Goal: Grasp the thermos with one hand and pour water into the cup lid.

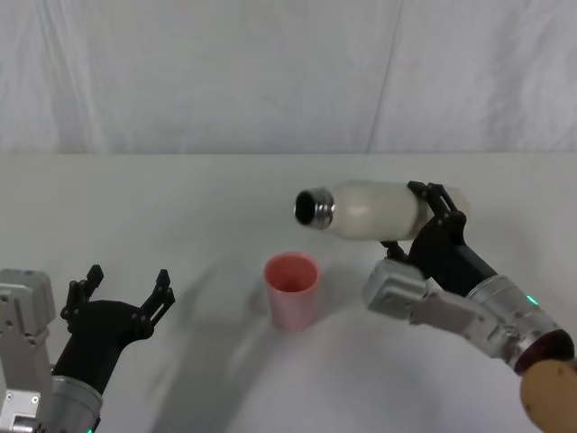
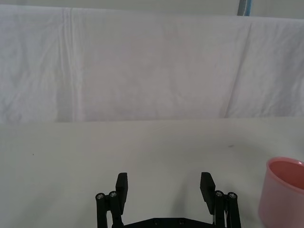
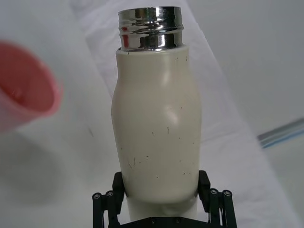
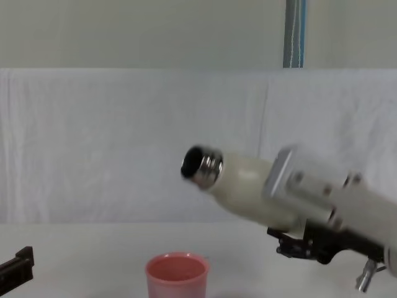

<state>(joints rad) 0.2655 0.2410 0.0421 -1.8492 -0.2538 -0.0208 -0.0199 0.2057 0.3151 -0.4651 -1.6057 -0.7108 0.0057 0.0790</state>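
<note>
Now my right gripper clamps the thermos, tipped toward nine o'clock above the cup lid; no water visible, left gripper spread idle

Count: 1 thermos, cream-white, steel neck, clamped in right gripper. 1 cup lid, pink, standing open side up on table, ahead of and below thermos mouth, off to side of left gripper. 2 grippers total: right one closed round thermos body, left gripper with fingers spread, holding nothing. 1 table, white cloth cover. 1 white backdrop sheet behind.
</note>
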